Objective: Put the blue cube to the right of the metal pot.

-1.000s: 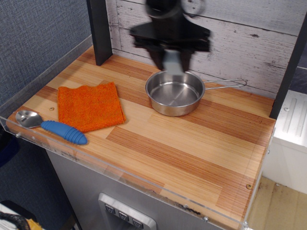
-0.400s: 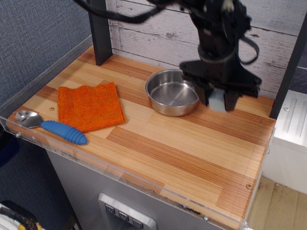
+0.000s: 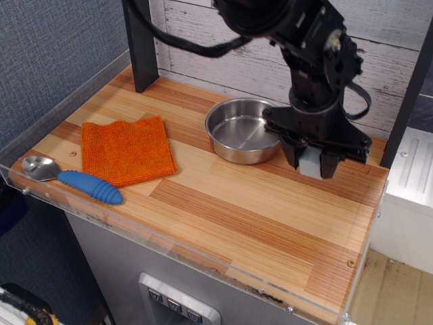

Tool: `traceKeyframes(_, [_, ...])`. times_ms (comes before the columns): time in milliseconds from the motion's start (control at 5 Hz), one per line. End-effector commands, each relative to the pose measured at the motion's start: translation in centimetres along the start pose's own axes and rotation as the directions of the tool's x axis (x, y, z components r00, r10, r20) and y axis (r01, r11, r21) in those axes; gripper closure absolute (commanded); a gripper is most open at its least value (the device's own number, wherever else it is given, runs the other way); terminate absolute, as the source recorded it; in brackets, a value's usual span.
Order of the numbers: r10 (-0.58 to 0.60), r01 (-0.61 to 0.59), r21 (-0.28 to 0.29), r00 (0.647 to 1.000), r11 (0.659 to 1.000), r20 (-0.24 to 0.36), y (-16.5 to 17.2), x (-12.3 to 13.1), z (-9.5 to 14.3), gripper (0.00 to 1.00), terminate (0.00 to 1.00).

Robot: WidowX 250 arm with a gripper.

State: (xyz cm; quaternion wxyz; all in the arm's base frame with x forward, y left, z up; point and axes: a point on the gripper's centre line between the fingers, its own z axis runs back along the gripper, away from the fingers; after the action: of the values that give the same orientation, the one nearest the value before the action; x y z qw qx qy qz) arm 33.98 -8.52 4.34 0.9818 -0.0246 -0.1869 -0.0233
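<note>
The metal pot [image 3: 242, 131] sits on the wooden table toward the back middle; its wire handle is hidden behind the arm. My gripper [image 3: 310, 162] hangs just right of the pot, low over the table, and is shut on the blue cube [image 3: 309, 162], a small pale grey-blue block held between the two black fingers. The cube is at or just above the table surface; I cannot tell whether it touches.
An orange cloth [image 3: 126, 149] lies at the left. A spoon with a bright blue ribbed handle [image 3: 89, 185] lies at the front left edge. A black post [image 3: 141, 42] stands at the back left. A clear rim runs along the table's front.
My gripper has carried the cube from above the pot to the pot's right side, then lowered it toward the table.
</note>
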Motion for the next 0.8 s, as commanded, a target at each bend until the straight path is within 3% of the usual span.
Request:
traceKeyframes(0, [-0.04,0.04,0.001,0.999,0.999,0.029,-0.43,0.45,-0.53,1.0,0.0])
traceKeyframes(200, [-0.06,0.06,-0.004,0.998,0.998,0.028,-1.13,0.94,-1.34,1.0,0.0])
traceKeyframes(400, [-0.045,0.045,0.022,0.999,0.999,0.007,-1.37,1.17,-1.07,0.0,0.0])
traceKeyframes(600, [-0.042,0.042,0.026,0.999,0.999,-0.01,-1.11,0.73,-1.05,0.0,0.0])
